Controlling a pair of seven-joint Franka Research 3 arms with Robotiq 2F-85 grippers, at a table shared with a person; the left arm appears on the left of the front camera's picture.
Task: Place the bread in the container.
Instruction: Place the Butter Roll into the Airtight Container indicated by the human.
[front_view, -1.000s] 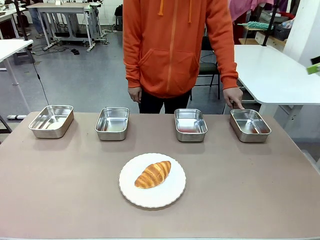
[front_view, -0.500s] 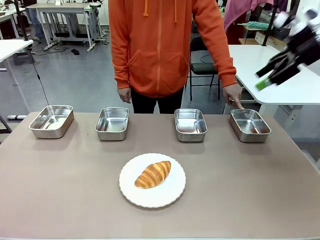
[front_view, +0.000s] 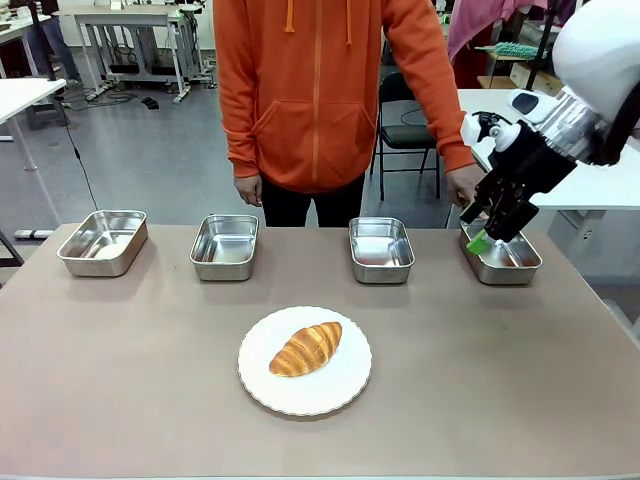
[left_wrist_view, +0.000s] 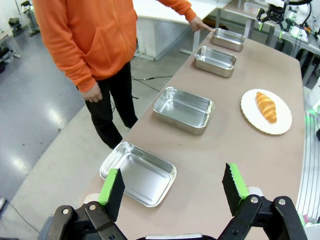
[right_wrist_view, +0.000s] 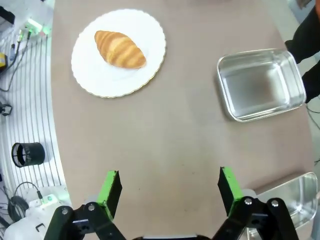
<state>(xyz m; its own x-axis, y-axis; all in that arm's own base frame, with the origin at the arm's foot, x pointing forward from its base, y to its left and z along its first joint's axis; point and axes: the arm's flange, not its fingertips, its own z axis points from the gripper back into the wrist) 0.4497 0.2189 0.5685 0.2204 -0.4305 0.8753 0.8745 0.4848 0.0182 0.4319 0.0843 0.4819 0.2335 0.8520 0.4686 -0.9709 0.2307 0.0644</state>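
Steel trays (front_view: 224, 262), four alike, sit in a row along the counter's (front_view: 480, 390) far edge. Bread (front_view: 306, 349) lies on the white plate (front_view: 345, 388) mid-counter, well apart from all four trays, untouched. Right pincer (front_view: 487, 236) released, jaws wide, hovering high over bare counter on the near side of the rightmost container (front_view: 512, 272), well short of the person's hand (front_view: 460, 187) at that tray's far rim. Left pincer (left_wrist_view: 172, 189) also released, empty, above the counter's opposite end. Risks: brushing the hand on departure; crushing the flaky bread with a hard squeeze; dropping it in a wrong look-alike tray.
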